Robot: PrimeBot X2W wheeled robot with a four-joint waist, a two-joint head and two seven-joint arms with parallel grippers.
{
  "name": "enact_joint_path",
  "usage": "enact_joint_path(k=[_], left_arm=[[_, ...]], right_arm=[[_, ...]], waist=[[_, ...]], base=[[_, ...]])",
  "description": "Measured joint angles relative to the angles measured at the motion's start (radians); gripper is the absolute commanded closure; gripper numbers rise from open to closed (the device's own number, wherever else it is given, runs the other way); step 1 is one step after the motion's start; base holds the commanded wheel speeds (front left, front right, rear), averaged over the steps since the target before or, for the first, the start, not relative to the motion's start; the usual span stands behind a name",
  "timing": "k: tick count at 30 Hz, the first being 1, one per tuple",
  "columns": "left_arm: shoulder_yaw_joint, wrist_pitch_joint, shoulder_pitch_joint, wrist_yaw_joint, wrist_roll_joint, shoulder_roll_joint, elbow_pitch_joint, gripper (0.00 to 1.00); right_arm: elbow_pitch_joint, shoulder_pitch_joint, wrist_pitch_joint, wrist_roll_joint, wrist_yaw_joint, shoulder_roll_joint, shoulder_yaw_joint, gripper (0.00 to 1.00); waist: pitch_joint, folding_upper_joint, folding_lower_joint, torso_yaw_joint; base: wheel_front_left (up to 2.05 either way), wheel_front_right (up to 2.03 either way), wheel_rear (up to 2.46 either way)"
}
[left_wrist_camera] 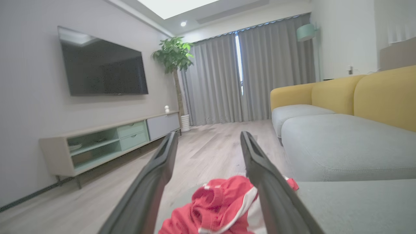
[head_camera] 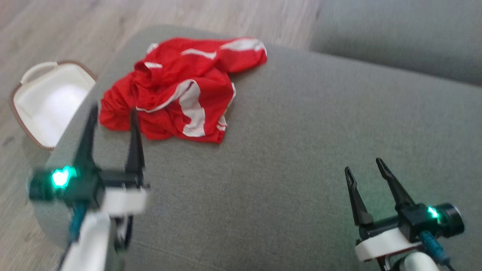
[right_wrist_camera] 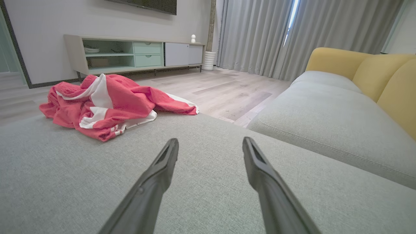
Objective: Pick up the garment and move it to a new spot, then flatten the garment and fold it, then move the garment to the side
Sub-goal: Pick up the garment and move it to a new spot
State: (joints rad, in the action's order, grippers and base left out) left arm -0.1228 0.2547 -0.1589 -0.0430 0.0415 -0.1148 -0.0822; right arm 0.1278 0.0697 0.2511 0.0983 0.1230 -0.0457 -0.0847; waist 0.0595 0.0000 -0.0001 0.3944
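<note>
- The garment (red, with white stripes) is seen lying in a crumpled heap on the far left part of the grey cushion, close to its edge. No part of it is lifted.
- The left gripper is held spread, with its fingertips at the near left edge of the heap. In the left wrist view the cloth is seen low between the two fingers, but whether it is touched cannot be told (the head view is blurred there).
- The right gripper is likewise spread and empty. It is held over bare cushion, well apart from the garment.
- A white basket is seen on the floor beside the cushion's left edge; it is not named in the task.
- The task is judged to be at its very start: the first pick-up is being approached, and no grasp is made yet.
- Everything is judged left to do: the lift, the move to a new spot, the flattening, the folding and the last move to the side.
- The wide bare stretch of cushion in the middle and on the right is judged a likely place for the garment to be laid out.
</note>
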Motion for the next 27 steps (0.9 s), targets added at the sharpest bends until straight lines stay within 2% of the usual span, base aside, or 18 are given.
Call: enact_joint_path(k=[4,7,12,17,23,24,27], left_arm=[[0.019,0.003,-0.167,0.027,-0.006,-0.028,-0.058,0.0],[0.03,-0.003,-0.31,0.045,0.001,-0.037,-0.175,0.0],[0.039,-0.128,-0.571,0.061,0.046,-0.026,-0.397,0.0],[0.077,-0.279,-0.791,0.067,0.127,0.03,-0.617,0.0],[0.162,-0.418,-0.919,0.042,0.229,0.046,-0.838,0.0],[0.163,-0.448,-0.936,0.042,0.231,0.039,-0.914,0.0],[0.17,-0.475,-0.94,0.051,0.249,0.043,-0.996,0.0]], right_arm=[[-0.006,-0.034,0.0,0.004,0.0,-0.043,-0.017,0.0],[-0.019,-0.068,0.0,0.007,0.0,-0.084,-0.023,0.0],[-0.04,-0.094,0.0,0.011,0.0,-0.152,-0.029,0.0],[-0.065,-0.098,0.0,0.017,0.0,-0.212,-0.027,0.0],[-0.092,-0.11,0.0,0.017,0.0,-0.245,-0.027,0.0],[-0.099,-0.121,0.0,0.018,0.0,-0.249,-0.026,0.0],[-0.104,-0.137,0.001,0.021,0.0,-0.251,-0.021,0.0]], waist=[[0.063,0.0,0.0003,-0.014],[0.113,0.0,0.0004,-0.023],[0.197,0.0,0.0004,-0.034],[0.271,0.0,0.0003,-0.029],[0.34,-0.0001,0.0003,-0.023],[0.363,0.0,0.0003,-0.025],[0.392,0.0,0.0003,-0.032]], base=[[0.0,0.0,0.0],[0.0,0.0,0.0],[0.0,0.0,0.0],[0.0,0.0,0.0],[0.0,0.0,0.0],[0.0,0.0,0.0],[0.0,0.0,0.0]])
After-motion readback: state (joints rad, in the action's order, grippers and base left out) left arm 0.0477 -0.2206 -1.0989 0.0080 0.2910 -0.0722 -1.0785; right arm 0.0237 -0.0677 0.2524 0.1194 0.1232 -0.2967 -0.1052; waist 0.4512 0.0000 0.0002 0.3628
